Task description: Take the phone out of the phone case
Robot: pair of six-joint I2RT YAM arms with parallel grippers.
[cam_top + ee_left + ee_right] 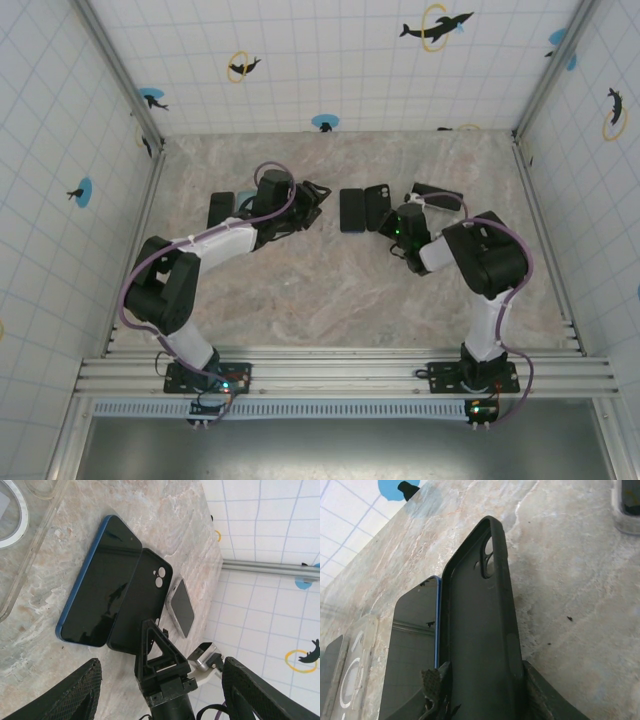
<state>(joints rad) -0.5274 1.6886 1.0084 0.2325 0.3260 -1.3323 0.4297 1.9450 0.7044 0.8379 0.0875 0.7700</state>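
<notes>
Marble tabletop [330,300] with the blue phone [100,582] lying flat on it, screen up, already out. The black phone case [142,605] is empty right beside it, touching its long edge. Right fingers [540,695] flank the case's near end, can't tell if they're actually pinching. Left fingers [75,695] are spread wide, holding nothing.

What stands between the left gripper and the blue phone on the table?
Nothing visible. Bare table lies between the left gripper and the blue phone. The black case lies on the phone's far side, with the right gripper at its end.
</notes>
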